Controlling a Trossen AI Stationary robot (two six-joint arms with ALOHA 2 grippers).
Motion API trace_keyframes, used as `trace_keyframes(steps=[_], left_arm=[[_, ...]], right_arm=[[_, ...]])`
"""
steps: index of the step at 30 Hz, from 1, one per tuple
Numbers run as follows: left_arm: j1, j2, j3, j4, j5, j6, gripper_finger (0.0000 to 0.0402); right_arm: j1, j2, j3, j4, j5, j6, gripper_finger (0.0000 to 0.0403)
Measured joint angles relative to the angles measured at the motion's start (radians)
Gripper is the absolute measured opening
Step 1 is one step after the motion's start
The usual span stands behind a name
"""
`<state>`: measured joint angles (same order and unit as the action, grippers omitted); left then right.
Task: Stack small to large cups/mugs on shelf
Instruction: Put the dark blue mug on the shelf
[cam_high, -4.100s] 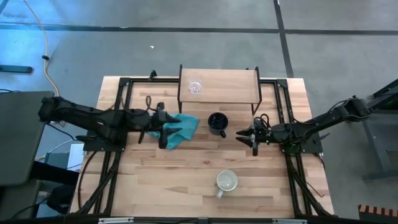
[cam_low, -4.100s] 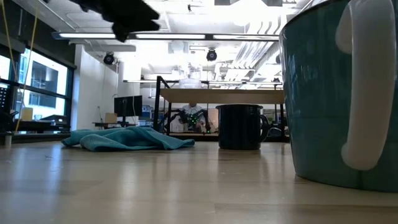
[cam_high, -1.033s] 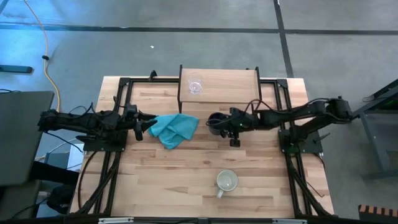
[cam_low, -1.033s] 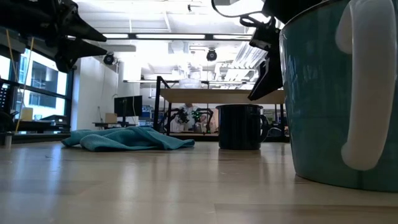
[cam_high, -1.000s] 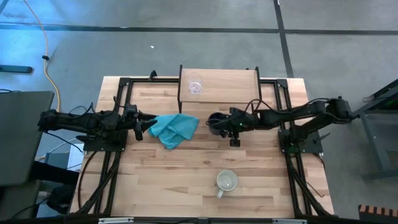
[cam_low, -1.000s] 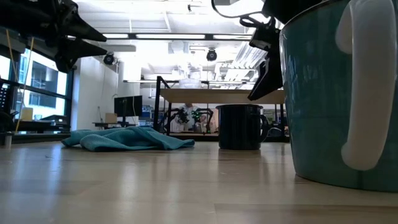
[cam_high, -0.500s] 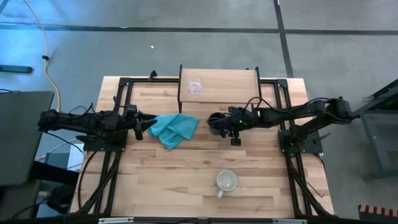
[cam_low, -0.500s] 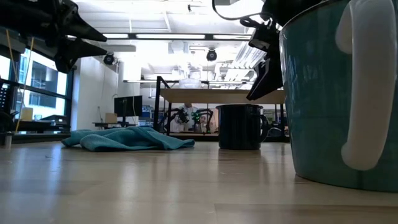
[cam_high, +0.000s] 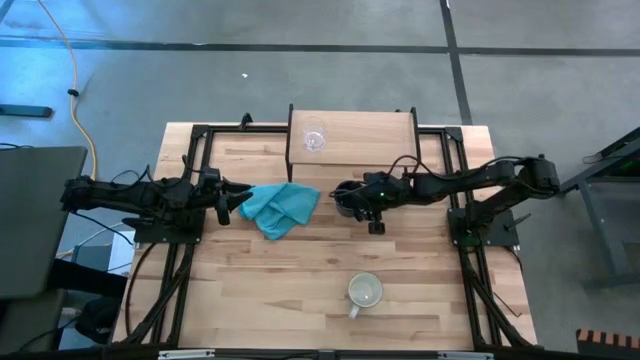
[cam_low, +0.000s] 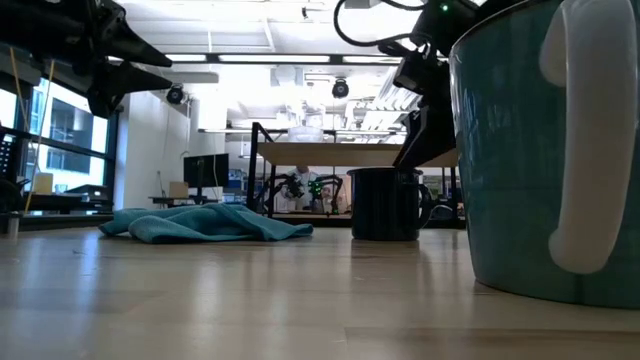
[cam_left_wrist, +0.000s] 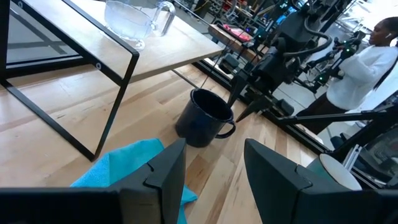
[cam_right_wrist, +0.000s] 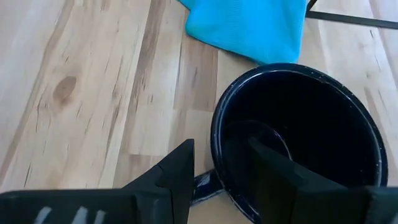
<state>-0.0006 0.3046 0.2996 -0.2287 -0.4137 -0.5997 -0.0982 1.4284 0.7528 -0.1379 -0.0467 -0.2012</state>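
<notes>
Black mug (cam_high: 349, 198): frame centre, on table below shelf (cam_high: 352, 131). Right gripper (cam_right_wrist: 221, 163): fingers apart, straddling the mug's rim. Advice: seat deeper before clamping. Left gripper (cam_left_wrist: 211, 163): parted, idle beside cloth (cam_high: 281, 207).

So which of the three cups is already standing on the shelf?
The clear glass cup, on the shelf toward its left end. The black mug and the pale mug are both on the tabletop.
</notes>
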Motion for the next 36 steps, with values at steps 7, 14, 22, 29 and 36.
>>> trace_keyframes(steps=[7, 14, 22, 29, 36], left_arm=[[0.000, 0.000, 0.000, 0.000, 0.000, 0.000, 0.0152], [0.000, 0.000, 0.000, -0.001, 0.000, -0.010, 0.0152], [0.000, 0.000, 0.000, -0.001, 0.000, -0.011, 0.0152], [0.000, 0.000, 0.000, -0.001, 0.000, -0.011, 0.0152], [0.000, 0.000, 0.000, -0.001, 0.001, -0.011, 0.0152]], right_arm=[[0.000, 0.000, 0.000, -0.015, -0.005, 0.000, 0.0123], [-0.001, 0.000, 0.000, -0.030, -0.006, 0.012, 0.0096], [-0.012, 0.000, 0.000, -0.033, 0.004, 0.039, 0.0051], [-0.013, -0.001, 0.000, -0.036, 0.011, 0.045, 0.0007], [-0.013, -0.001, 0.000, -0.036, 0.021, 0.045, 0.0004]])
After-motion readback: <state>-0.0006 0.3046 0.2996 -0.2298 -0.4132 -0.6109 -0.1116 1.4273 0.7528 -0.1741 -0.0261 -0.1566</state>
